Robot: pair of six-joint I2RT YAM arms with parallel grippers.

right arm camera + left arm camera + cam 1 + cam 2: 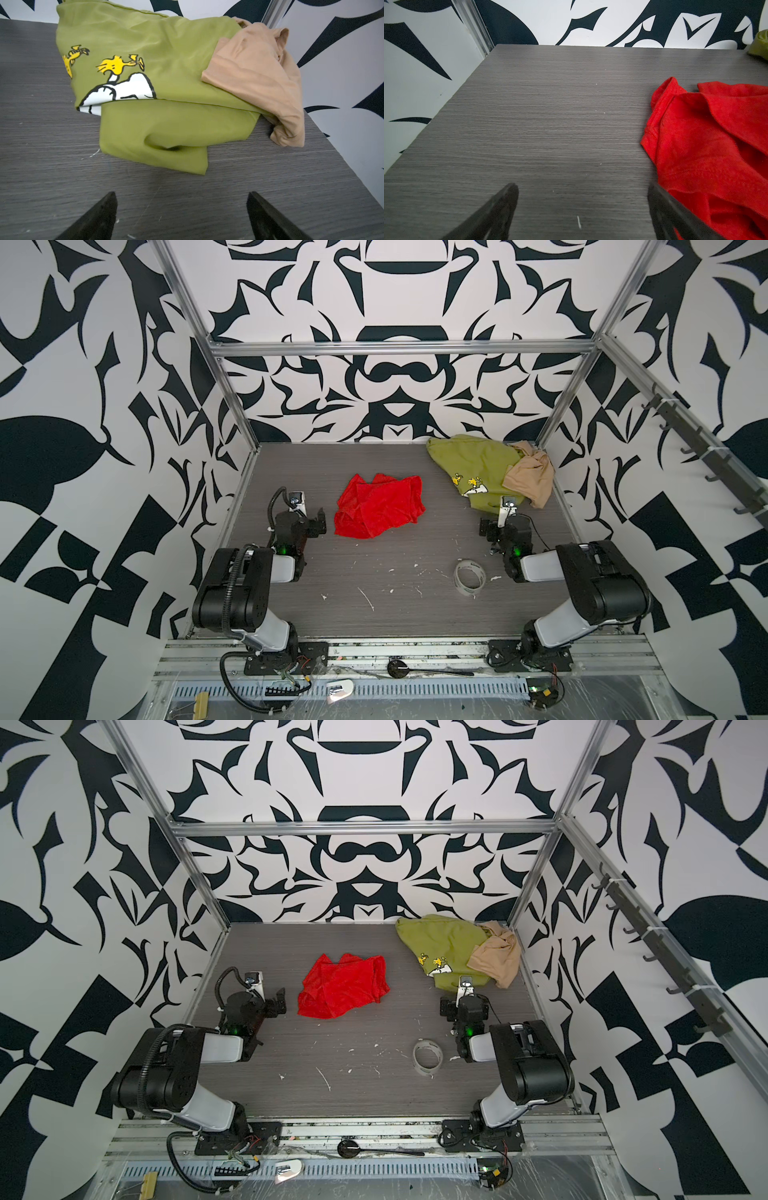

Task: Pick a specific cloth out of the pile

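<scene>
Left gripper (pixel 582 186) spread beside red cloth (pixel 706 145), tape roll (pixel 469 576) near right gripper (pixel 181 193)

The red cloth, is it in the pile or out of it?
Out. The red cloth lies crumpled alone mid-table, apart from the green shirt and beige garment.

Just beside my left gripper (pixel 581 187), the cloth (pixel 708 149) reads as thin woven fabric, matt red with a faintly rough nap. Under both tools the table (pixel 550 116) looks like grey wood-grain laminate, matt and finely ridged. Ahead of my right gripper (pixel 181 194), the green shirt (pixel 166 124) is smoother cloth with a slight sheen. The beige garment (pixel 255 68) lying on it looks soft and matt. The gripper fingers (pixel 97 218) look like matt black plastic.
</scene>
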